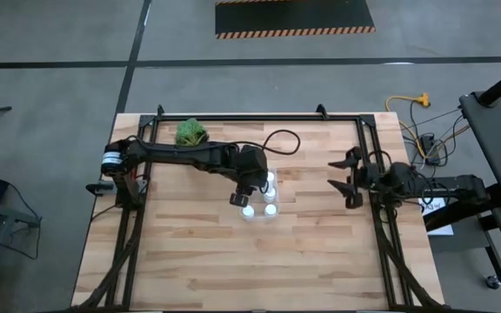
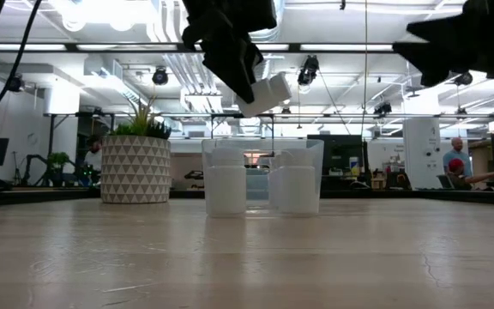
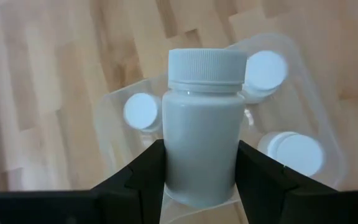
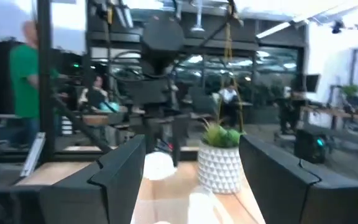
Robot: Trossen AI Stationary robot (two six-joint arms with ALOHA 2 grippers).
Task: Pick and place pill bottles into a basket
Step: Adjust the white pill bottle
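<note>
Above the clear basket [image 3: 328,149], left hand [image 3: 201,177] grips a ribbed-cap pill bottle [image 3: 202,124].

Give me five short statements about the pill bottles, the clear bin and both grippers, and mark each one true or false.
1. The left gripper grips a small white capped pill bottle. True.
2. That held bottle rests on the wooden table. False: it hangs in the air above the clear plastic rectangular bin.
3. Three white bottle caps show inside the bin beneath the held bottle. True.
4. The right gripper is closed on a bottle. False: it waits open and empty near the table's right edge.
5. The white patterned pot with a green plant stands inside the bin. False: it stands apart, near the table's far left corner.
</note>
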